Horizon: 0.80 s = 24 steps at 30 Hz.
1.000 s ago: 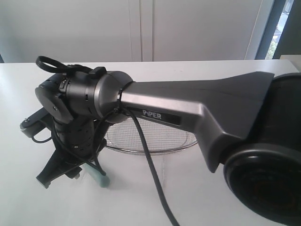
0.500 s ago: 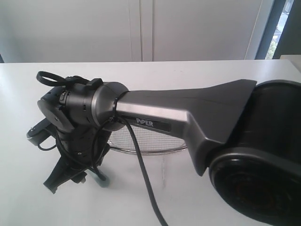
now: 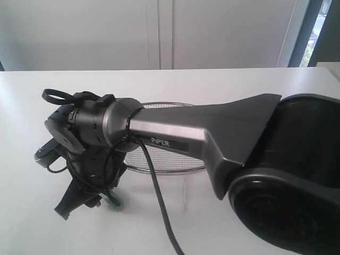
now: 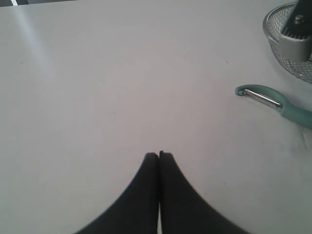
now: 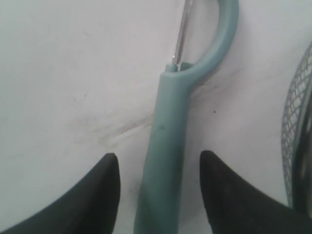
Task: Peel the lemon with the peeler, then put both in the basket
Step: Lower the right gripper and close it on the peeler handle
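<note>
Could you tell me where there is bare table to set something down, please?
Free: the table strip between the basket and the far wall, and the wide stretch ahead of the shut left gripper. Crowded: beside the basket, where the open right gripper straddles the peeler.

My right arm [image 3: 186, 127] reaches across to the left of the exterior view, wrist bent downward and the right gripper [image 5: 158, 161] partly open and holding nothing, while my left gripper [image 4: 159, 155] has its fingers pressed together.
</note>
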### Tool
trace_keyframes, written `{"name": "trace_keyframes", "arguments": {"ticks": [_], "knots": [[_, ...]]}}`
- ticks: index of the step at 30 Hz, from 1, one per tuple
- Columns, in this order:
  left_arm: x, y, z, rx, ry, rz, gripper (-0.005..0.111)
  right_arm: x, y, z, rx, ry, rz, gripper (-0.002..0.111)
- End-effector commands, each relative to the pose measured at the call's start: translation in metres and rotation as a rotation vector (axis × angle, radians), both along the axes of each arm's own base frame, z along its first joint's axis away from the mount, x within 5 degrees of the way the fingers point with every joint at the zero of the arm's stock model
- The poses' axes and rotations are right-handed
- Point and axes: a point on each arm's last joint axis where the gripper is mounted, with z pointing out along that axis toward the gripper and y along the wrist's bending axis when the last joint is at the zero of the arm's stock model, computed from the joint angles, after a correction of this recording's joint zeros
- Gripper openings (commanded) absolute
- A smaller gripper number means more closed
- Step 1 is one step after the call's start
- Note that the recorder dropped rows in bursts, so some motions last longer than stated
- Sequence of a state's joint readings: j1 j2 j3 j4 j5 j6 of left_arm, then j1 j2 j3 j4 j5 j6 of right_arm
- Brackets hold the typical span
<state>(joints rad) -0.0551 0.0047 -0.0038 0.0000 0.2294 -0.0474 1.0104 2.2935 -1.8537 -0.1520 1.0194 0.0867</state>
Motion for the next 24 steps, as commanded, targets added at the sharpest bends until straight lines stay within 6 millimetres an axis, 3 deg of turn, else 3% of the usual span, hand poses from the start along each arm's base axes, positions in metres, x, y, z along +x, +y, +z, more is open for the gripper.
{"name": "trace_keyframes", "arguments": {"ticks": [1, 24], "knots": [[-0.0003, 0.0002, -0.0012, 0.003, 0.002, 0.002, 0.000, 0.0026, 0.0003, 0.0011, 0.012, -0.003, -0.012, 0.049], [-0.0003, 0.0002, -0.0012, 0.003, 0.002, 0.002, 0.000, 0.0058, 0.0010, 0.0013, 0.055, 0.012, -0.030, 0.049]]}}
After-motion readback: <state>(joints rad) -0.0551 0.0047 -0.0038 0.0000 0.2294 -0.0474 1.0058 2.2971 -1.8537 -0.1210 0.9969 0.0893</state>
